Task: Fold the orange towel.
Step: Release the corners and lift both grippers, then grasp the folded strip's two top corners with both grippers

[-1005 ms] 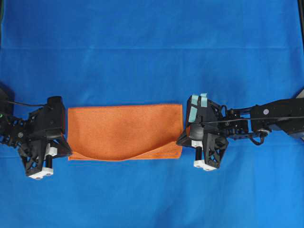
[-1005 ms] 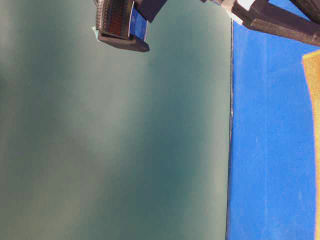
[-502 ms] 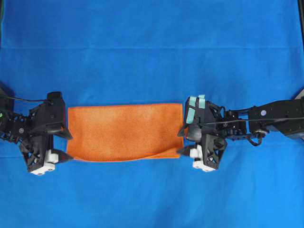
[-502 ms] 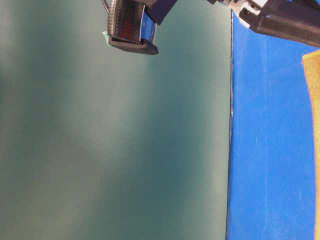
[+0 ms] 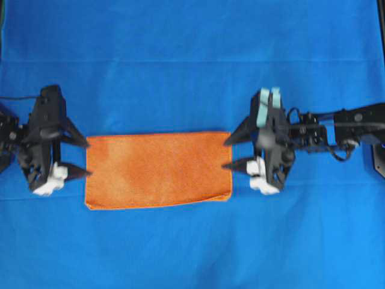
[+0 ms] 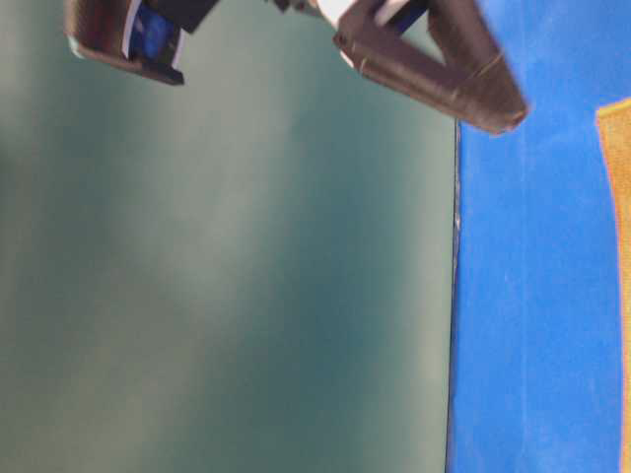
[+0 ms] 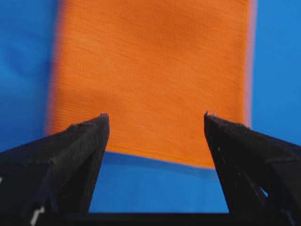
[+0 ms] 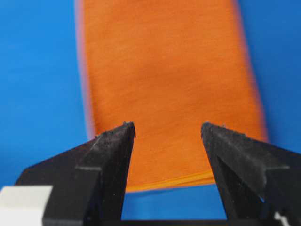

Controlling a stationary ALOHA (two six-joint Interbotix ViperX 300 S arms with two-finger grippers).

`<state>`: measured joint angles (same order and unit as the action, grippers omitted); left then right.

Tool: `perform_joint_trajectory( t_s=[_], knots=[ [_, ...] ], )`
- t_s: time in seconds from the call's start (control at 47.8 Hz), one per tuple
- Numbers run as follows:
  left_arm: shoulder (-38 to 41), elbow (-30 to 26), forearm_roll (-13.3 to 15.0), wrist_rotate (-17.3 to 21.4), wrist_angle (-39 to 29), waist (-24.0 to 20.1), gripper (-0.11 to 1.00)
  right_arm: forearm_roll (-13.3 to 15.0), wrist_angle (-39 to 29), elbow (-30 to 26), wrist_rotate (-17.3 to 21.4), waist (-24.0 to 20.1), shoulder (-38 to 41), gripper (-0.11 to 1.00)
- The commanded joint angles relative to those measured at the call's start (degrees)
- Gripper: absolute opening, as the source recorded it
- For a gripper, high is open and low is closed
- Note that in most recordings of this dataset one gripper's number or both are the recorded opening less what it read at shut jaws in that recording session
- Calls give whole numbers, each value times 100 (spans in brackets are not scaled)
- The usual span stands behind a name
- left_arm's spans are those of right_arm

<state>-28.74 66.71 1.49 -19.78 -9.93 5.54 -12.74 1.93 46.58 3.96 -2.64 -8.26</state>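
The orange towel [image 5: 158,170] lies flat on the blue sheet [image 5: 192,66] that covers the surface, as a wide rectangle already folded once: at its right end the right wrist view shows two layers stacked at the edge. The left claw [image 5: 80,158] sits just off the towel's left end with its jaws spread wide and nothing between them; the right claw [image 5: 231,153] faces the towel's right end, equally wide and empty. Neither touches the cloth.

The step in hand looks like setting up the second fold, probably the far long edge carried over to meet the near one. To do it well, both claws should come down, each over its corner of the far long edge, and pinch both layers together, so the lower layer is not left behind on the sheet. Lifting only as high as needed and travelling straight along the towel's short axis should keep the hems parallel. The two claws would do best to move together.
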Motion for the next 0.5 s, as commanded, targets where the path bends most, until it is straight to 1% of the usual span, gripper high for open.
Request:
perform_joint_trajectory(
  t_s=[0.0,0.084,0.188,0.272,0.481],
  knots=[
    [62,-62,-9,246,9,-343,74,44,0,-53,-9,220,35,62],
    [193,-62,-18,545,18,-554,74,62,0,-79,-9,422,246,62],
    [413,-70,-18,809,44,-738,74,62,0,-149,-9,598,624,62],
    [598,-88,-18,896,97,-826,74,62,0,-211,-18,642,853,62],
    [1160,-53,-18,949,466,-1011,74,62,26,-264,-9,721,1213,62]
  ],
)
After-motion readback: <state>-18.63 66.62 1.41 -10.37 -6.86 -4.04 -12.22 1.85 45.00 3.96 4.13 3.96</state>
